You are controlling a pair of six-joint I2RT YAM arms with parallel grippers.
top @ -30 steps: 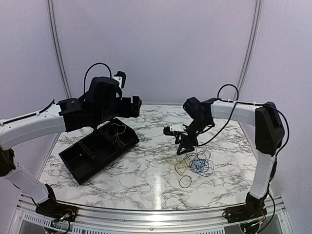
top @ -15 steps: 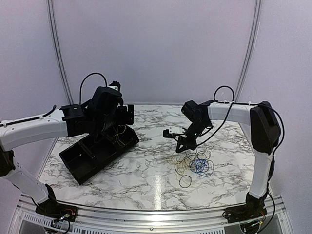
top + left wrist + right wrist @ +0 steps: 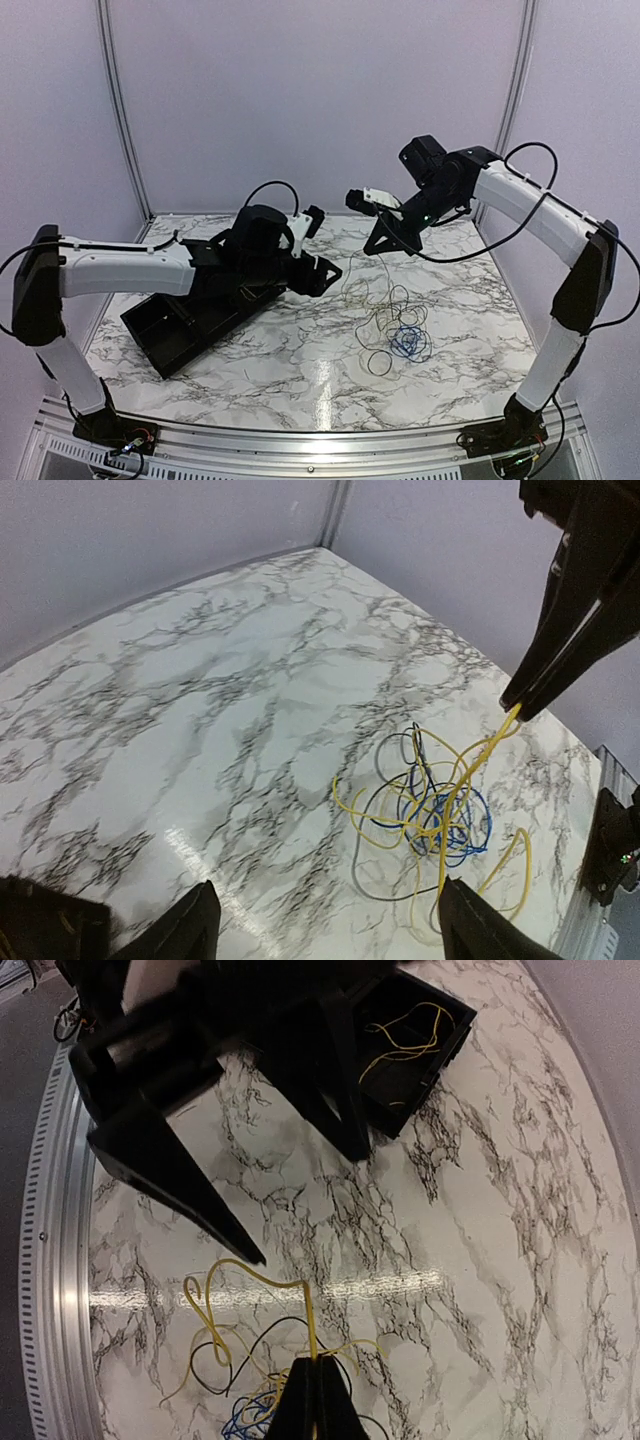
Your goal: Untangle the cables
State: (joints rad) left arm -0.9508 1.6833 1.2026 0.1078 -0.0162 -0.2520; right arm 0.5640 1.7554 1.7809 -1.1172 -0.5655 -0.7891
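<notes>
1. Right gripper [image 3: 384, 243] is now raised well above the table [image 3: 300, 385]; a second ago it was down at the cables [image 3: 398, 332]
2. Its jaws are closed on the yellow cable [image 3: 455, 790], which is pinched at the fingertips; a second ago they were apart
3. The yellow cable has been drawn up out of the cables as a slack strand hanging from the right gripper [image 3: 315, 1368]
4. Its lower loops are left on the table, still mixed with the blue cable [image 3: 405, 343] and the black cable [image 3: 262, 1327]
5. The cables are found right of table centre, same spot as before, but pulled taller and looser
6. Left gripper [image 3: 325, 275] has been brought from above the tray [image 3: 165, 338] out toward table centre, and is placed just left of the hanging strands
7. Its jaws are held wide apart in the left wrist view [image 3: 325, 920]; nothing is seen between them and no cable is touched
8. The tray is unmoved at the left; a yellow strand is seen lying in one end compartment [image 3: 400, 1042]
9. One black loop is left lying at the near edge of the cables, as before
</notes>
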